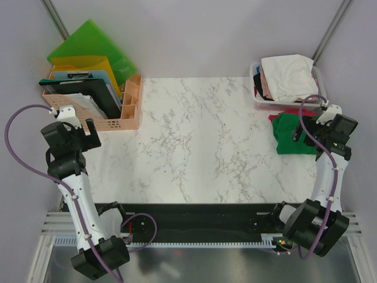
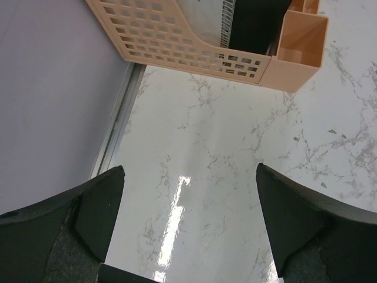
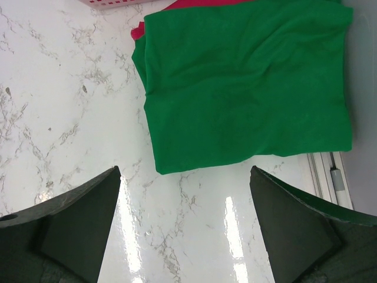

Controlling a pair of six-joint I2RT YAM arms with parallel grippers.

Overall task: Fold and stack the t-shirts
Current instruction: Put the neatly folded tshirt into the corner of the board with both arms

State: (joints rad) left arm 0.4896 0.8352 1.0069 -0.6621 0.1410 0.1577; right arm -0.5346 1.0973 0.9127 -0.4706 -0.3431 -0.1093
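The folded green t-shirt (image 1: pixel 288 139) is lying at the right edge of the marble table (image 1: pixel 194 135), just below the white basket (image 1: pixel 260 105) of tees, with a magenta-red t-shirt (image 3: pixel 136 29) peeking out beneath its upper edge. The right gripper (image 3: pixel 185 171) is hovering near it, fingers spread and empty, while the left gripper (image 2: pixel 189 171) is hanging equally released beside the peach desk organizer (image 1: pixel 127 107) at upper left.

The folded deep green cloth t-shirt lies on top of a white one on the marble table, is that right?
No. The folded deep green cloth t-shirt lies on a magenta-red t-shirt, not a white one; the right wrist view shows its red edge peeking out. It is on the marble table, as you said.
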